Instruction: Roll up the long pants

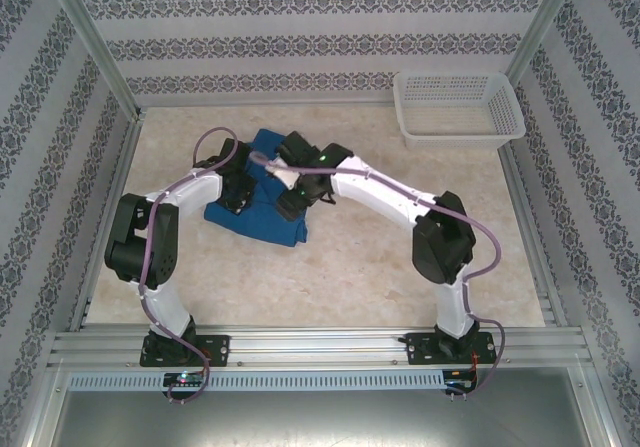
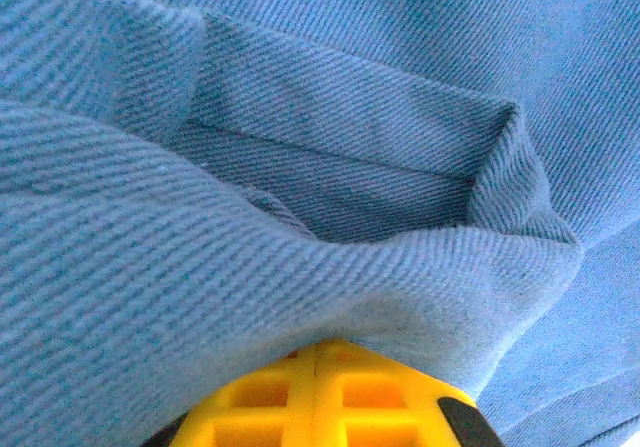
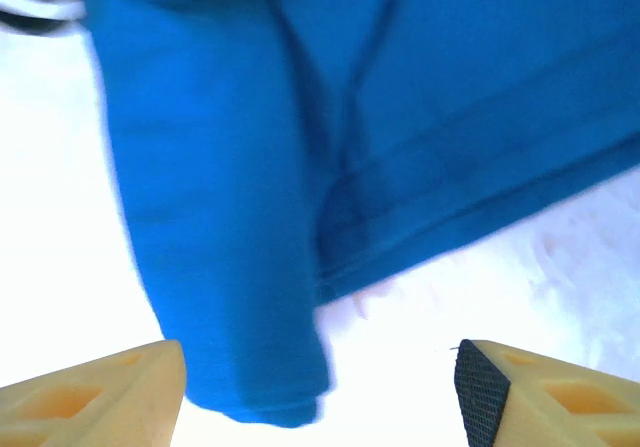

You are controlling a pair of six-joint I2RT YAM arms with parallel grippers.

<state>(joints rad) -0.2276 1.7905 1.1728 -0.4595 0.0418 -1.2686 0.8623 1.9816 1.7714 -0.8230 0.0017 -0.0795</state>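
Observation:
The long pants (image 1: 262, 209) lie as a folded royal-blue bundle on the pale table, left of centre. My left gripper (image 1: 238, 179) reaches into the bundle's left side. In the left wrist view its yellow fingers (image 2: 318, 357) press together with a fold of the blue cloth (image 2: 300, 167) pulled over their tips. My right gripper (image 1: 293, 195) hovers over the bundle's right part. In the right wrist view it stands open (image 3: 320, 407), with a rolled end of the pants (image 3: 230, 267) hanging between the spread fingers and the white table beneath.
A white mesh basket (image 1: 460, 139) stands at the back right corner. Metal frame rails (image 1: 100, 77) and patterned walls enclose the table. Bare tabletop (image 1: 350, 277) lies in front of the pants.

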